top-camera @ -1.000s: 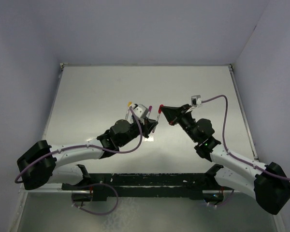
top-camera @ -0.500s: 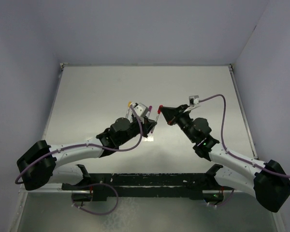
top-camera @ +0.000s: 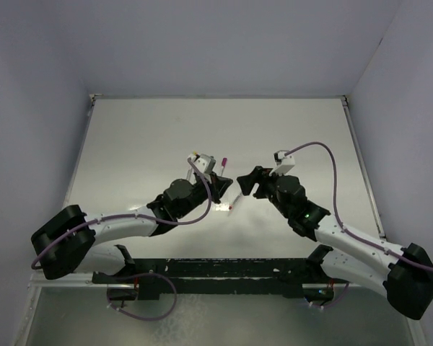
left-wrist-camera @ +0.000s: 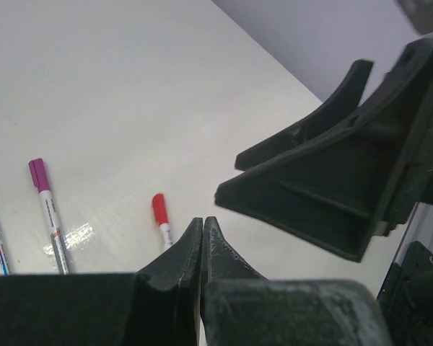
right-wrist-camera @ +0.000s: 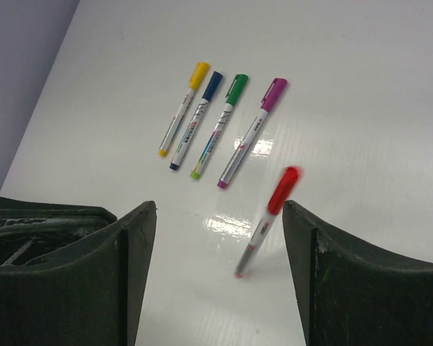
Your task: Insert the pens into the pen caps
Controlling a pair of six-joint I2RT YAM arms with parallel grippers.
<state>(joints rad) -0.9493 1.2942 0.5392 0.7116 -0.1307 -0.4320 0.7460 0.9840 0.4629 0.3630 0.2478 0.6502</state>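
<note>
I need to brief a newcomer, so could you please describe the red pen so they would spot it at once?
On the white table, four capped pens lie in a row: yellow, blue, green, purple. The red pen sits alone beside the purple one, out of line with the row, and is the only red-capped one.

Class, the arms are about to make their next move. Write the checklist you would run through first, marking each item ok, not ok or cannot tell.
1. Right gripper open, holding nothing: ok.
2. Left gripper shut, holding nothing: ok.
3. Red pen wears its red cap: ok.
4. Red pen at rest on the table: cannot tell, as it is blurred in the right wrist view.
5. Yellow pen, blue pen, green pen and purple pen capped, lying side by side: ok.
</note>
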